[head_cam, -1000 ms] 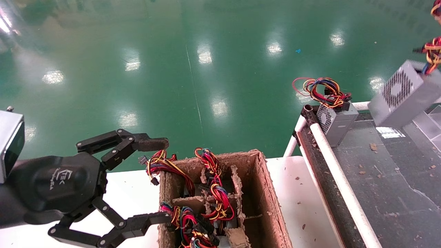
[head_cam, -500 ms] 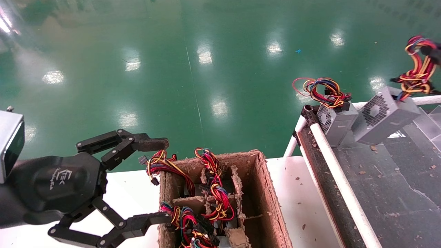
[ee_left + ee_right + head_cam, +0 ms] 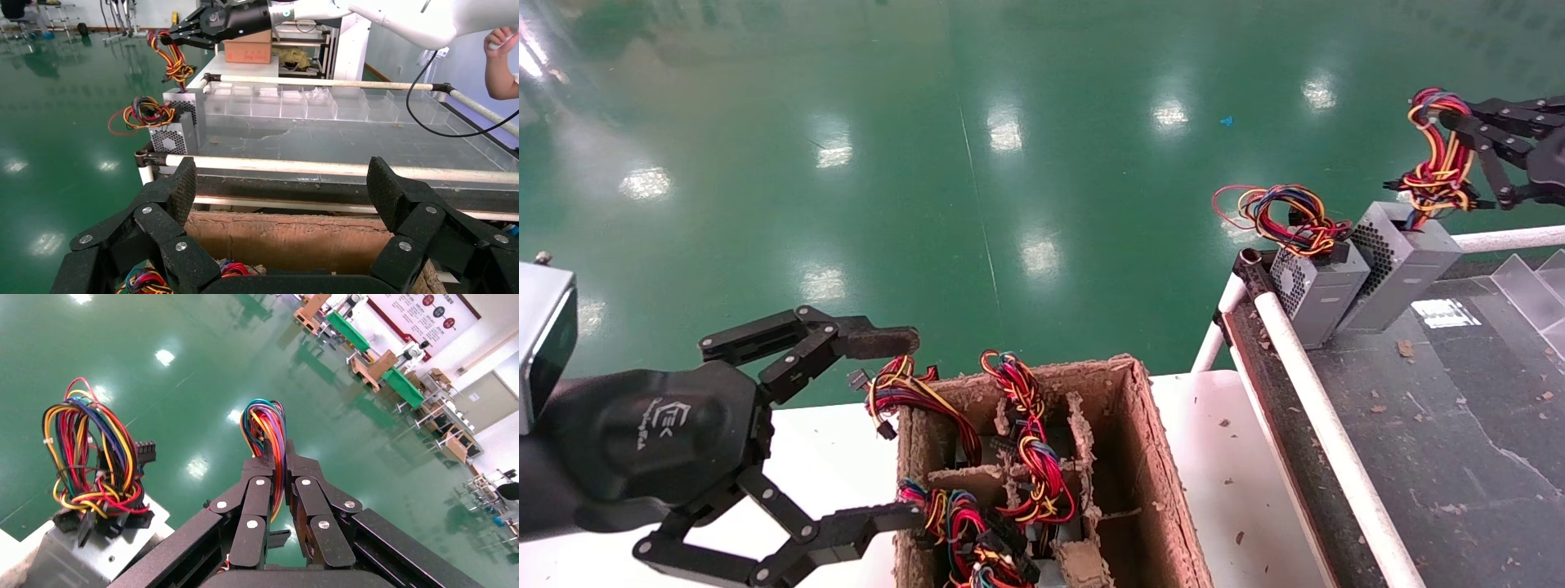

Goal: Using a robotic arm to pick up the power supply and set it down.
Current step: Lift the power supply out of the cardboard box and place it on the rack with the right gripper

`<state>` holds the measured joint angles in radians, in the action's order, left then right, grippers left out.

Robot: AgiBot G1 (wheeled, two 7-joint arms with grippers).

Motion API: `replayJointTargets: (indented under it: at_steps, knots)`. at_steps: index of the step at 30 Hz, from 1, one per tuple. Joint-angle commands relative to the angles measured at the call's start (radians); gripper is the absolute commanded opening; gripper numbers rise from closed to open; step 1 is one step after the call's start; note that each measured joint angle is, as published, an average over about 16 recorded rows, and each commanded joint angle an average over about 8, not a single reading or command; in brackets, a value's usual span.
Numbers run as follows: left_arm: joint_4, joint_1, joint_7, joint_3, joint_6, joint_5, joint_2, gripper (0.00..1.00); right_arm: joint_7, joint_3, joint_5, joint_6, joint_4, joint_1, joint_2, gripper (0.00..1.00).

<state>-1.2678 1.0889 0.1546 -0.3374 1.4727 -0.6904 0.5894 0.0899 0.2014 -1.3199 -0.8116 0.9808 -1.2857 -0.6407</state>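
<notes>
Silver-grey metal marks the power supply (image 3: 1400, 261), which is seen tilted at the far corner of the dark conveyor surface (image 3: 1442, 425), its lower edge on the surface and its perforated face leaning against the similar grey box (image 3: 1316, 290) with the round fan grille. Its wire bundle (image 3: 1438, 155) is drawn upward and is pinched between the pressed-together fingers of the right gripper (image 3: 1459, 122), which is held above the unit near the far rail (image 3: 1508, 238); in the right wrist view the coloured wires (image 3: 269, 447) are seen clamped between the two black fingers (image 3: 254, 496). The neighbouring box is set right against the white side rail (image 3: 1324, 425) at the conveyor's corner, with its looser wire loops (image 3: 1283, 214) spilling over the edge toward the green floor (image 3: 977, 147). Open conveyor surface is left nearer the robot, with clear plastic dividers (image 3: 294, 104) lined along the far side.

The left gripper (image 3: 891, 425) is held spread wide beside the cardboard box (image 3: 1156, 482) on the white table (image 3: 829, 449), its fingertips just at the box's left wall. Inside the box, cardboard partitions are seen with more wire bundles (image 3: 1030, 457) rising from the compartments; the right-hand compartment appears open. A strip of white table is left between the box and the side rail.
</notes>
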Motion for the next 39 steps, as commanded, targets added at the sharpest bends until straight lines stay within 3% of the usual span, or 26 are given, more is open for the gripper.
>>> replayJointTargets:
  at_steps: [1,24,25,33,39]
  knots:
    - [0.000,0.000,0.000,0.000,0.000,0.000,0.000,1.00,0.000,0.010,-0.008,-0.001,-0.016,-0.015,-0.017,0.00]
    - [0.000,0.000,0.000,0.000,0.000,0.000,0.000,1.00,-0.006,0.056,-0.045,-0.002,-0.052,-0.039,-0.088,0.00]
    - [0.000,0.000,0.000,0.000,0.000,0.000,0.000,1.00,-0.008,0.057,-0.046,-0.002,-0.052,-0.038,-0.089,0.03]
    - [0.000,0.000,0.000,-0.001,0.000,0.000,0.000,1.00,-0.017,0.059,-0.047,-0.001,-0.047,-0.033,-0.089,1.00]
    - [0.000,0.000,0.000,-0.001,0.000,0.000,0.000,1.00,-0.022,0.059,-0.046,-0.001,-0.044,-0.027,-0.086,1.00]
